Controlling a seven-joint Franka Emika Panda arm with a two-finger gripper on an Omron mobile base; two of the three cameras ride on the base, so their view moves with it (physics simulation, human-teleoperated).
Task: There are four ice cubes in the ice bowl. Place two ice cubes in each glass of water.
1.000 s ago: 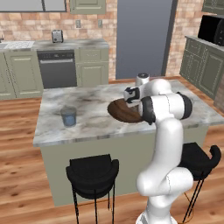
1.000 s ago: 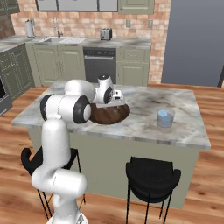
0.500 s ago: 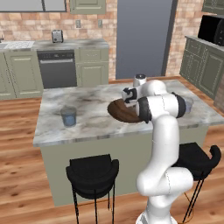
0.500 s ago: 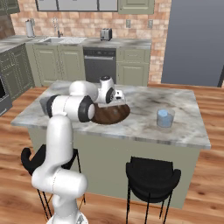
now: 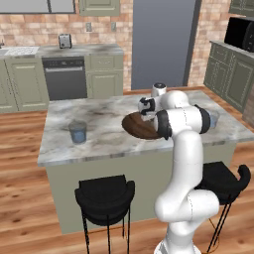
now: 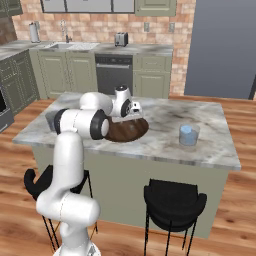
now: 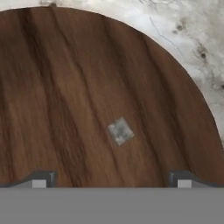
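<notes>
The ice bowl (image 5: 138, 127) (image 6: 129, 131) is a wide dark wooden dish on the marble island. My gripper (image 5: 145, 107) (image 6: 132, 107) (image 7: 111, 180) hangs just above it, pointing down, open and holding nothing. In the hand view one small pale ice cube (image 7: 120, 131) lies on the bowl's wood (image 7: 65, 87), between and ahead of the two fingertips (image 7: 41, 179). One glass of water (image 5: 77, 132) (image 6: 188, 135) stands alone toward one end of the island. The other glass (image 5: 214, 118) (image 6: 51, 120) stands at the opposite end, partly behind my arm.
Two black stools (image 5: 105, 196) (image 6: 174, 199) stand at the island's near side. The marble top (image 5: 104, 124) spreads wide between the bowl and the lone glass. Cabinets, a dishwasher and a toaster (image 5: 64, 40) line the back wall.
The hand has shifted slightly and risen over the bowl, and the elbow has swung a little. The jaws stay open; the bowl and glasses have not moved.
</notes>
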